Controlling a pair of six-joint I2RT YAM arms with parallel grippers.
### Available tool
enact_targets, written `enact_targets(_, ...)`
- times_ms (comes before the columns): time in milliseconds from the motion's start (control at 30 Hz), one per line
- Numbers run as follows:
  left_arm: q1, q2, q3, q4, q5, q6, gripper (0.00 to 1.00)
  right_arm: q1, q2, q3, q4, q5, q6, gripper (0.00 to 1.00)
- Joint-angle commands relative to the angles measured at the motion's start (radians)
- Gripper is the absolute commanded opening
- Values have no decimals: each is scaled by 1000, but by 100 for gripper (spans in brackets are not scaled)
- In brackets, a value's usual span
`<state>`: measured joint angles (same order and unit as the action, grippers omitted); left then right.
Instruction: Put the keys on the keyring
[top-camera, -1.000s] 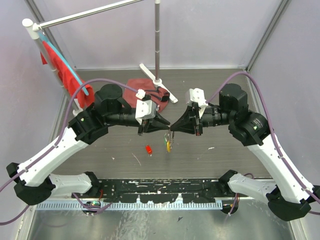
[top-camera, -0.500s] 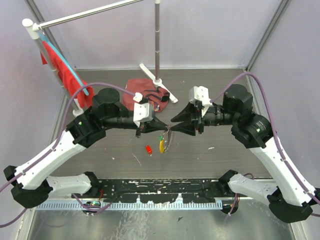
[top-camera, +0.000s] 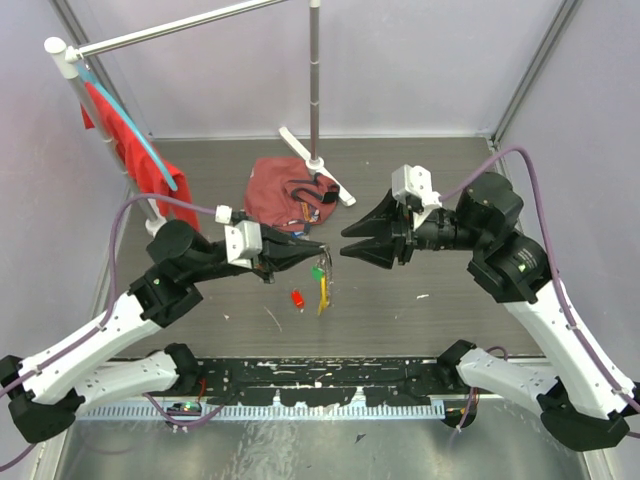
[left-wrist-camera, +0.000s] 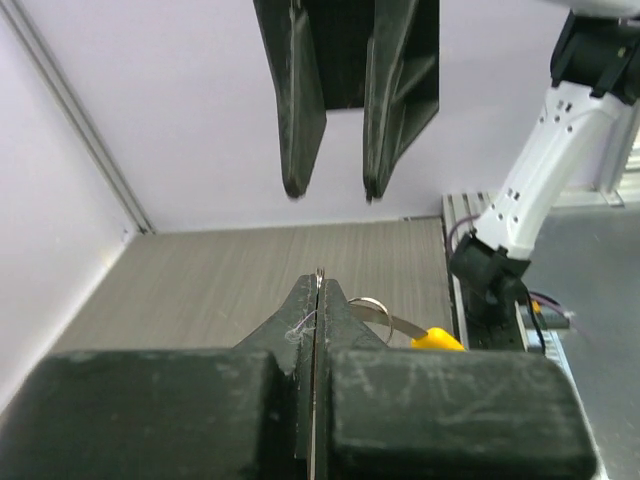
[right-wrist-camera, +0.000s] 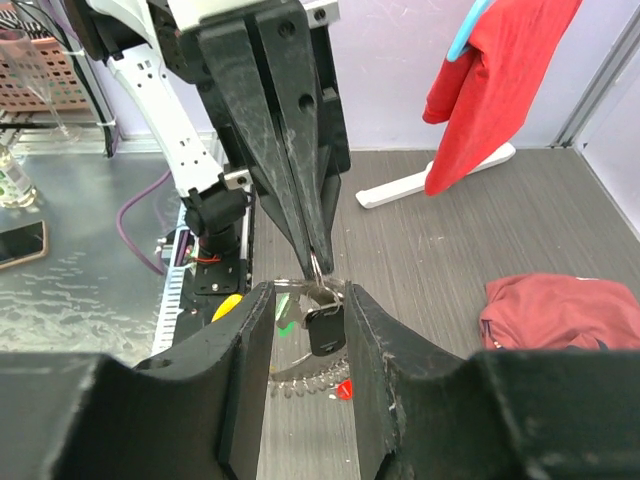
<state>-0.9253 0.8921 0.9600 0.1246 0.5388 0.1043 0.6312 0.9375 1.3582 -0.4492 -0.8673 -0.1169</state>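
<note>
My left gripper (top-camera: 322, 249) is shut on the top of the keyring (right-wrist-camera: 300, 375), a thin silvery wire loop with a coiled lower stretch, which hangs above the table. A black key (right-wrist-camera: 326, 330), a green key (top-camera: 317, 272) and a yellow key (top-camera: 322, 292) dangle from it. A red key (top-camera: 297, 298) lies on the table below. My right gripper (top-camera: 343, 240) faces the left one a short way to its right, open. In the right wrist view its fingers (right-wrist-camera: 245, 340) flank the hanging keys without touching them. In the left wrist view the shut jaws pinch the wire edge-on.
A crumpled red cloth (top-camera: 285, 195) lies behind the grippers. Beside it stands a white-footed metal pole stand (top-camera: 315, 160). A red garment (top-camera: 130, 140) hangs on a rack at the far left. Walls close in the table on three sides.
My right gripper has opened and risen a little. My left gripper has closed on the keyring and shifted left and toward the near edge, keys hanging from it.
</note>
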Motion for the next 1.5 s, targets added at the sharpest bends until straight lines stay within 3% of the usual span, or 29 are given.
enact_targets(0,-2,-30,-25,237,-68,-65,0,4,9,-9,83,-13,23,40)
enact_targets(300,-1,-8,-72,430,-108,-151,0,4,16,-37,132,-10,7,40)
enact_targets(567,-1,5,-65,443,-74,-167,0,3,27,-44,124,-9,-3,39)
enact_targets(900,-1,12,-60,416,-95,-161,0,4,57,1,78,-280,27,37)
enact_targets(1300,0,26,-47,378,-58,-163,0,4,-94,-18,66,24,-56,44)
enact_targets(1467,0,39,-30,389,6,-169,0,3,-111,-21,-44,233,-156,44)
